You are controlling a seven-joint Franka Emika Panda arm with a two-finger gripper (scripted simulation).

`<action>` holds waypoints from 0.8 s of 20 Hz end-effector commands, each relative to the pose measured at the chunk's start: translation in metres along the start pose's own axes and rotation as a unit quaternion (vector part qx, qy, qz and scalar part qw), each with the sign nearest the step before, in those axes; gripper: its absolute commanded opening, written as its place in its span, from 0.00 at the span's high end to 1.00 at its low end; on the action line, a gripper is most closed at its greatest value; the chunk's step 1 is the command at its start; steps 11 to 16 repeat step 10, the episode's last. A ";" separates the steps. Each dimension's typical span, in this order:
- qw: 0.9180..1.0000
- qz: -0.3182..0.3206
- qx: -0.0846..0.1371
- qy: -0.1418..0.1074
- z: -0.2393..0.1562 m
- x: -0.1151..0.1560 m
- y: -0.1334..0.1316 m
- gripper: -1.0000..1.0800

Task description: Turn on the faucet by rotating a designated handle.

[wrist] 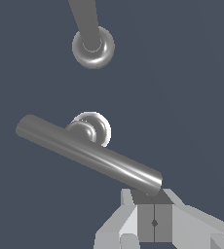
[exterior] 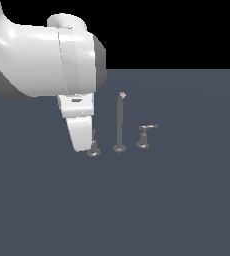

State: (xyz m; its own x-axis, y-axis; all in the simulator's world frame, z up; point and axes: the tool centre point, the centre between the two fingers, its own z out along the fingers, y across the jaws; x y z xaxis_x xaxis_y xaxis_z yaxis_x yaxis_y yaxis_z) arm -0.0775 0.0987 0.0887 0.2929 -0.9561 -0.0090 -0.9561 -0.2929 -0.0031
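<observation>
Although the gripper (wrist: 154, 206) sits right at the handle (wrist: 87, 153), nothing shows the bar has turned yet, so my call is the task is at the contact stage, with the rotation itself left to do. Wrist view: the two fingers (wrist: 145, 221) are pressed together with only a thin seam between them, nothing clamped, and their tips meet or nearly meet one end of the bar; can't tell if they truly touch. Looks like a push setup, not a grasp. Exterior view: the handle (exterior: 93, 148) is at about 9 o'clock from the spout (exterior: 119, 122), just beside it, mostly hidden behind the white gripper (exterior: 80, 135) coming down over it; only its flared foot and a bit of stem show. The smaller handle (exterior: 145, 136) stands at about 3 o'clock from the spout, apart from the arm, untouched. Handle look: grey metal, long round bar with a bright highlight along it, lying across a short base with a shiny round foot (wrist: 95, 127); the bar overhangs the base on both sides, longer toward the fingers. The spout foot (wrist: 93, 47) is a glossy ring, near the handle but not touching. Floor is plain dark grey-blue.
</observation>
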 end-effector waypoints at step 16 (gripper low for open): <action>1.000 0.023 -0.001 0.004 -0.001 0.066 -0.003 1.00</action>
